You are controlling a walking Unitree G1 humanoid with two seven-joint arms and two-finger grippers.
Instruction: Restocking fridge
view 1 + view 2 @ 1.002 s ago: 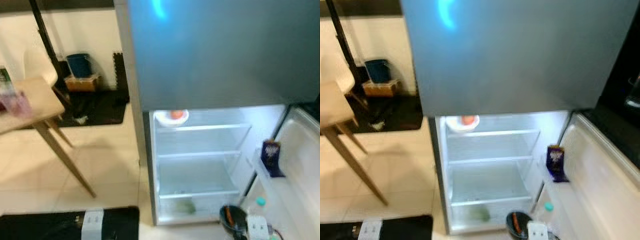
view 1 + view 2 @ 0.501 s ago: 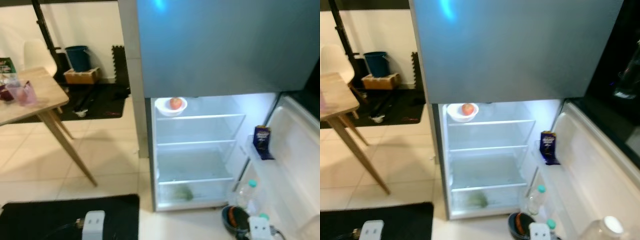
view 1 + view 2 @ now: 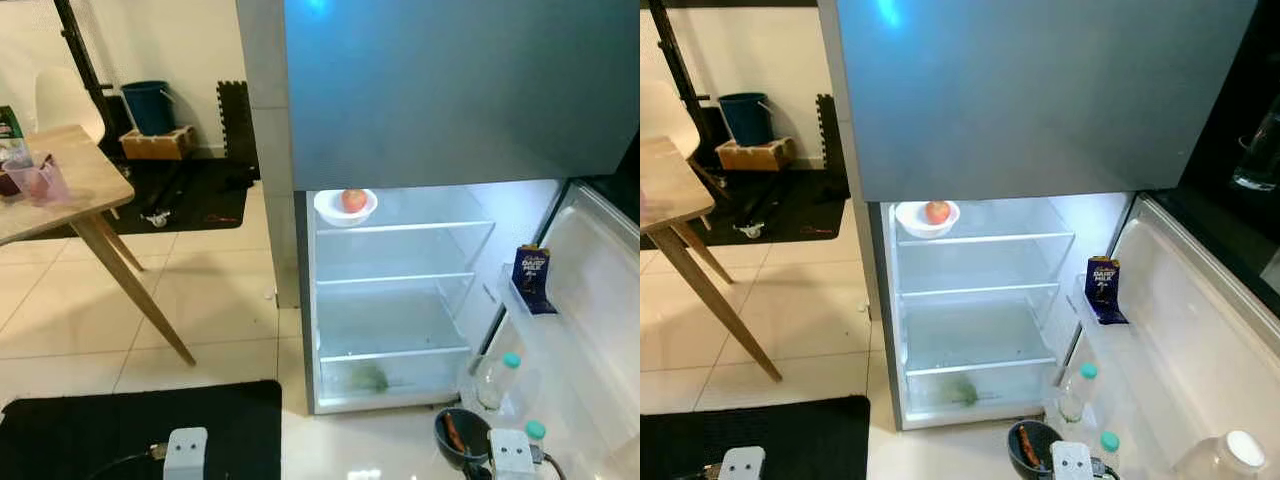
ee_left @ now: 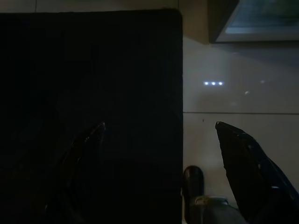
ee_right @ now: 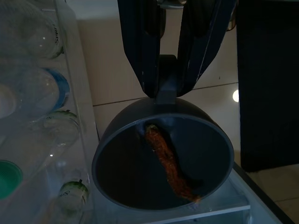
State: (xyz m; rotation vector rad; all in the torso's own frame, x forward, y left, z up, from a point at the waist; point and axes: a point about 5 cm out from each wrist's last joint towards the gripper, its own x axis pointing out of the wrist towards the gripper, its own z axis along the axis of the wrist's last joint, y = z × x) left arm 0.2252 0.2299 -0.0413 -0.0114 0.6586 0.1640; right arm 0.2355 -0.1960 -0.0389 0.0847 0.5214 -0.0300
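Fridge (image 3: 400, 290) is standing open on a pale tiled floor (image 3: 210, 320), its lower compartment lit and its door (image 3: 1200, 340) swung out to the robot's right. A white bowl (image 3: 345, 207) holding an apple (image 3: 353, 200) is sitting on the top shelf, and something green (image 3: 368, 379) is lying in the bottom drawer. A dark blue carton (image 3: 532, 277) is standing on a door shelf, with clear bottles (image 3: 490, 380) lower in the door. A wooden table (image 3: 70, 190) is standing to the left, carrying a pink cup (image 3: 38, 180); behind it a blue bucket (image 3: 150, 105) is resting by the wall. A black mat (image 3: 140, 430) is lying before the fridge.

The right gripper (image 5: 170, 81) is hanging low by the door, its fingers clenching the short handle of a dark grey bowl (image 5: 163, 161), which is holding an orange carrot (image 5: 168, 161). The left gripper (image 4: 159, 135) is hovering over the mat's edge, its fingers (image 4: 243, 158) spread wide and grasping nothing.
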